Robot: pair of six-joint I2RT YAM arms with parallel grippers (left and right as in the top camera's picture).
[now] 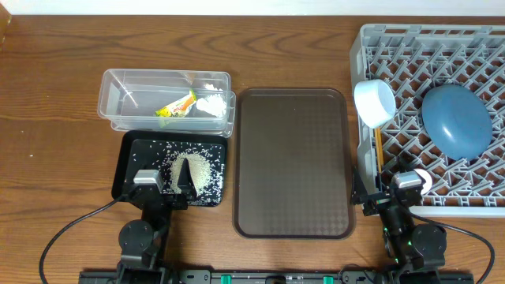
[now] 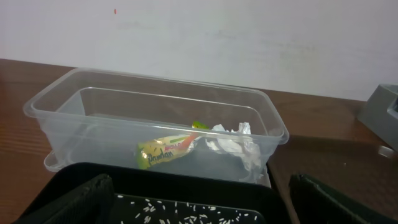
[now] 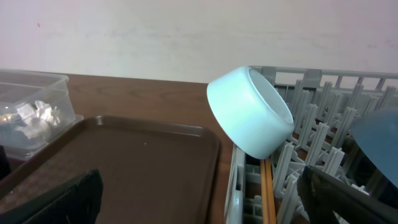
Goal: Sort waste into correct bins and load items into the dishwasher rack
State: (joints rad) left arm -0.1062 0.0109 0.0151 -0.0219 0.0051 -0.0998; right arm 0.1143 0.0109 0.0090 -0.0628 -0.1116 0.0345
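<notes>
A clear tub (image 1: pixel 126 95) holds the snack wrapper (image 1: pixel 177 105) and the crumpled tissue (image 1: pixel 209 104); both show in the left wrist view, the wrapper (image 2: pixel 165 149) left of the tissue (image 2: pixel 233 144). Rice grains (image 1: pixel 193 170) lie in the black tray (image 1: pixel 130 170). My left gripper (image 1: pixel 162 192) hangs open over that tray's near edge, nothing between its fingers (image 2: pixel 74 202). In the grey rack (image 1: pixel 442 47) a mint bowl (image 1: pixel 375 102) leans on the left wall, chopsticks (image 1: pixel 379 150) lie below it, and a dark-blue bowl (image 1: pixel 456 120) rests to the right. My right gripper (image 1: pixel 394 201) is open at the rack's near-left corner.
A brown serving tray (image 1: pixel 292 162) lies bare between the black tray and the rack. A small white round item (image 1: pixel 424 181) shows in the rack just beside my right wrist, mostly hidden. Cables trail from both wrists, curving outward to the table's front edge.
</notes>
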